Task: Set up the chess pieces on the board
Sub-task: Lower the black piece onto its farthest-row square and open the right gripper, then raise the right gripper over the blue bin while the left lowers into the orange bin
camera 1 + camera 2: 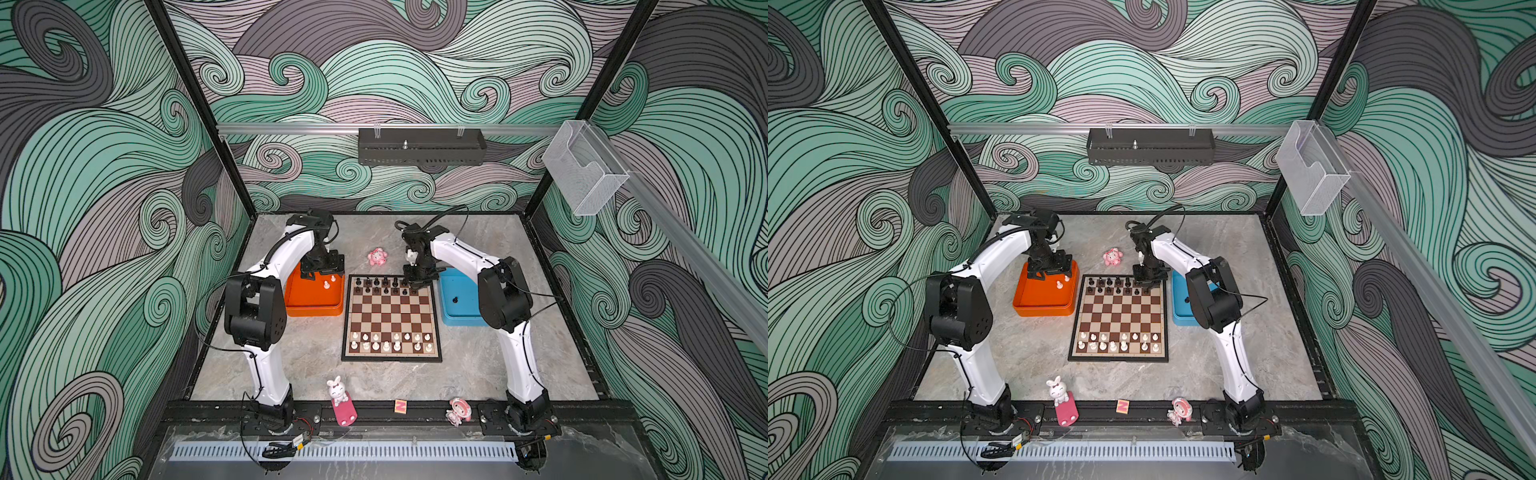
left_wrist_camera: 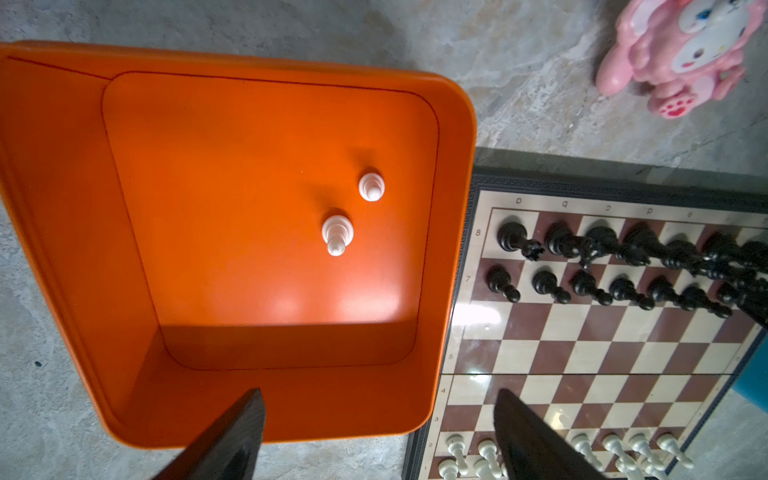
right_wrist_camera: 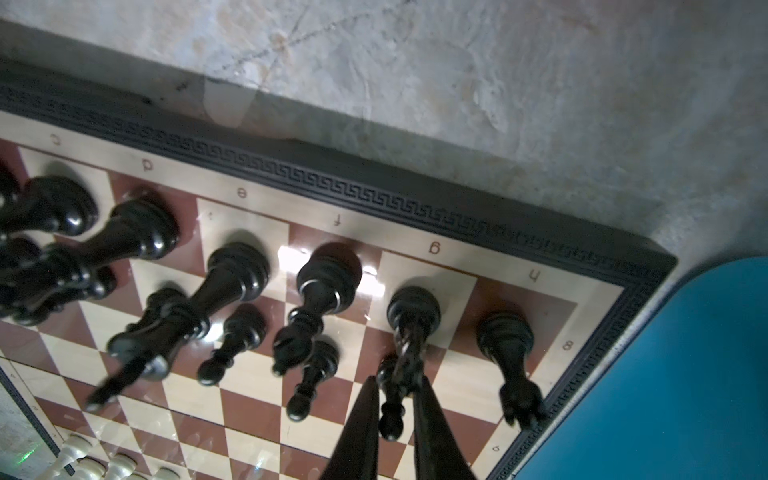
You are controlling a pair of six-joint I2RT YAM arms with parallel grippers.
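Observation:
The board [image 1: 390, 316] [image 1: 1121, 316] lies mid-table. Black chess pieces [image 1: 384, 285] nearly fill its two far rows and white ones [image 1: 388, 341] the two near rows. My right gripper [image 1: 417, 284] [image 3: 397, 378] hangs over the far right corner, its jaws closed narrowly on the head of a black knight [image 3: 411, 316] that stands on its square beside the corner rook [image 3: 509, 345]. My left gripper [image 1: 322, 274] [image 2: 379, 392] hovers open over the orange tray [image 2: 465, 208], with nothing between its fingers. Two white pieces [image 2: 371, 187] [image 2: 337, 232] stand in that tray.
A blue tray [image 1: 457, 320] right of the board holds one black piece [image 1: 455, 299]. A pink toy [image 1: 377, 257] lies behind the board. A bunny figurine [image 1: 338, 390], a small lettered block [image 1: 400, 406] and a pink doll [image 1: 458, 411] sit along the front edge.

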